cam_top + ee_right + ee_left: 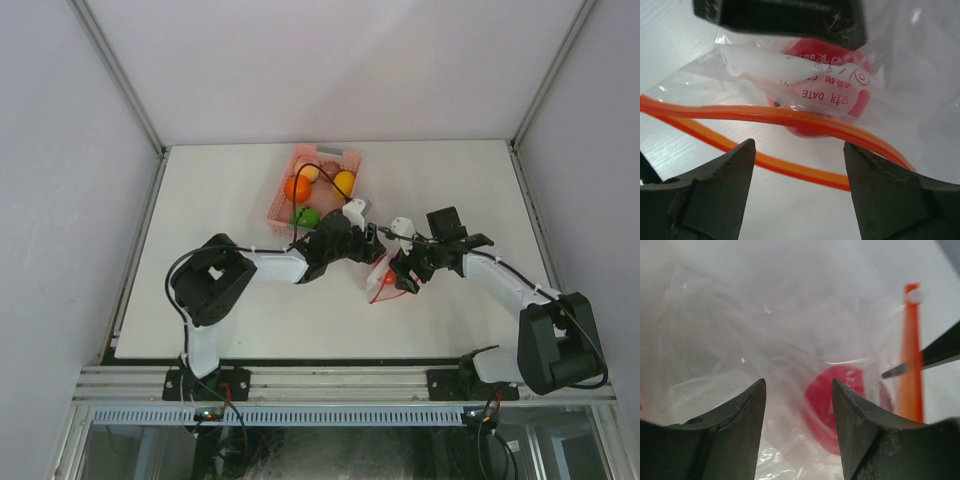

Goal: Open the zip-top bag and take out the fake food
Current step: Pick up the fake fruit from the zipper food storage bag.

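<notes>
The clear zip-top bag (380,285) lies on the white table between my two grippers, its red-orange zipper strip (790,117) parted into two strands, so the mouth is open. A red-pink fake food piece (812,131) sits inside it and also shows in the left wrist view (821,407). My left gripper (375,243) is open, its fingers over the crinkly plastic (798,382). My right gripper (401,272) is open at the bag's mouth, the zipper strands just beyond its fingertips (798,143). Orange, yellow, green and peach fake food lie in the pink basket (275,205).
The pink slotted basket stands behind the left gripper, toward the table's back middle. White print (830,90) is on the bag. The left gripper's black body (780,17) hangs close above the bag in the right wrist view.
</notes>
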You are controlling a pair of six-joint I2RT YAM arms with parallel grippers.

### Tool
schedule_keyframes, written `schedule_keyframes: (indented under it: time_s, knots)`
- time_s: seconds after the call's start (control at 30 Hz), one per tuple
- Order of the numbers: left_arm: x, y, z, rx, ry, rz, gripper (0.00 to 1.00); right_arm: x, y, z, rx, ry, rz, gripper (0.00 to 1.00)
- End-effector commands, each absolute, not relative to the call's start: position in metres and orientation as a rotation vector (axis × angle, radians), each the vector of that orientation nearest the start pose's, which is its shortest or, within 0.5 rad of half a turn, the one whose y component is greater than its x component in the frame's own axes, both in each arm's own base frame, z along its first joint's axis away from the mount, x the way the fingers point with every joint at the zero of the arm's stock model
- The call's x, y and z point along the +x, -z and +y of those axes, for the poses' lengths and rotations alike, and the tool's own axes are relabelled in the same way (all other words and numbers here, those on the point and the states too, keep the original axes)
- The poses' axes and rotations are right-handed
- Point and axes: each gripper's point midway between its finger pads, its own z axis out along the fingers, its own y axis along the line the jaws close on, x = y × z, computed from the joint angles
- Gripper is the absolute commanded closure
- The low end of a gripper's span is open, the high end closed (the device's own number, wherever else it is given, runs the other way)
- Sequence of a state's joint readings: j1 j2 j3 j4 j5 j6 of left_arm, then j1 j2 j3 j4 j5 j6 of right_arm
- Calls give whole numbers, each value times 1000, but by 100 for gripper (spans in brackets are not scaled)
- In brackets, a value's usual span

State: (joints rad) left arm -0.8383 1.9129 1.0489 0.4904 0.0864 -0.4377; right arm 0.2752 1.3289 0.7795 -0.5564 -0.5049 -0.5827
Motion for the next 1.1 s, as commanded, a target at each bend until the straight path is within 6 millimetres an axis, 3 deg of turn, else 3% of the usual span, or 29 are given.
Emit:
schedule_keyframes:
  time_s: [0.0, 0.3, 0.43, 0.63, 0.73, 0.87, 1.07]
  knots:
    - [351, -81, -408, 433, 775, 2042, 42, 283, -83, 149, -1112, -529, 2151, 28]
    - [344, -56, -415, 479, 793, 2119, 44, 295, -69, 168, -1155, -527, 2165, 23]
    - [336, -46, -422, 510, 837, 2147, 46, 298, -63, 172, -1170, -504, 2172, 10]
    - [331, -33, -427, 509, 869, 2174, 47, 292, -50, 178, -1238, -509, 2208, 13]
    - [333, -34, -424, 486, 858, 2171, 47, 293, -50, 172, -1255, -493, 2222, 24]
    - [338, -44, -418, 444, 859, 2152, 46, 288, -65, 163, -1281, -537, 2189, 51]
    - [337, -85, -408, 415, 875, 2072, 43, 271, -101, 165, -1304, -705, 2038, 86]
